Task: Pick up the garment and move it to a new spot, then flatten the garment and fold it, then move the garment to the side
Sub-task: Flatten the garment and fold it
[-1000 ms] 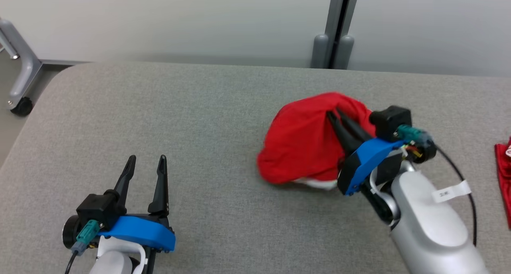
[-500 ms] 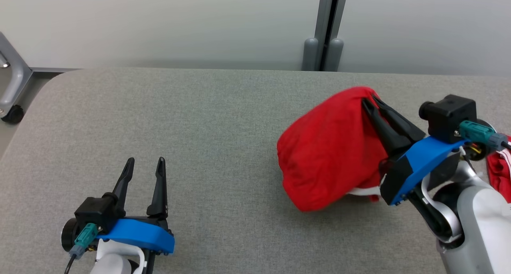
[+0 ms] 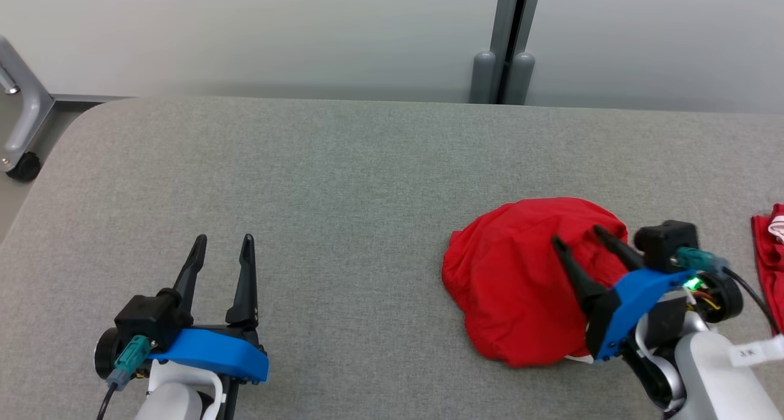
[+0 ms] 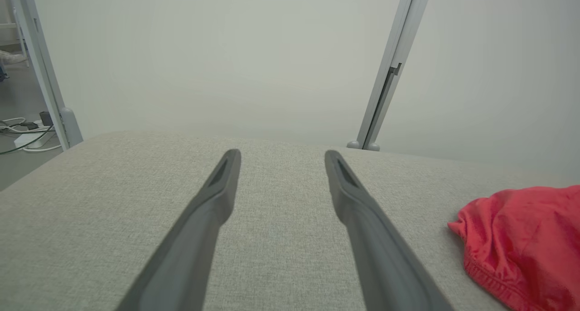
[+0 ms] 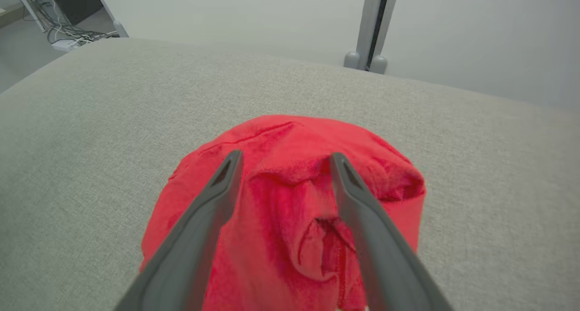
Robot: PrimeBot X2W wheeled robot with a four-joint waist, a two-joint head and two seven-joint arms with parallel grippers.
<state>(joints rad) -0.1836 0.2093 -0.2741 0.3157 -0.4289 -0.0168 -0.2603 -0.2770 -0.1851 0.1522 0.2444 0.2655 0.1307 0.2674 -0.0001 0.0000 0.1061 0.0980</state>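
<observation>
Grey woven fabric across the whole bench [image 3: 343, 181], rounded at its left corner. Off that corner, at far left: grey metal frame leg [image 3: 30, 114] on a black caster [image 3: 23, 166]. Lower left, over bare fabric: left tool [image 3: 222, 243], blue-bodied, both dark fingers spread wide and pointing away from the robot, nothing between them. From its own wrist, left tool [image 4: 281, 157] with the gap open onto plain bench, and the red garment [image 4: 521, 243] well off to one side. Behind the bench, right of centre, against the pale wall: grey upright post [image 3: 511, 40]. Right of centre on the bench: garment [image 3: 514, 285] crumpled into a rounded heap, with a sliver of white at its near edge. Over the heap's right side: right tool [image 3: 576, 235], fingers spread, pinching nothing. From that wrist, right tool [image 5: 284, 156] with one finger to each side of a raised fold on the garment [image 5: 290, 197], cloth lying loose under the gap; cannot tell whether the tips touch it. At the far right edge: second red cloth [image 3: 768, 255] with a bit of white, apart from the heap.
</observation>
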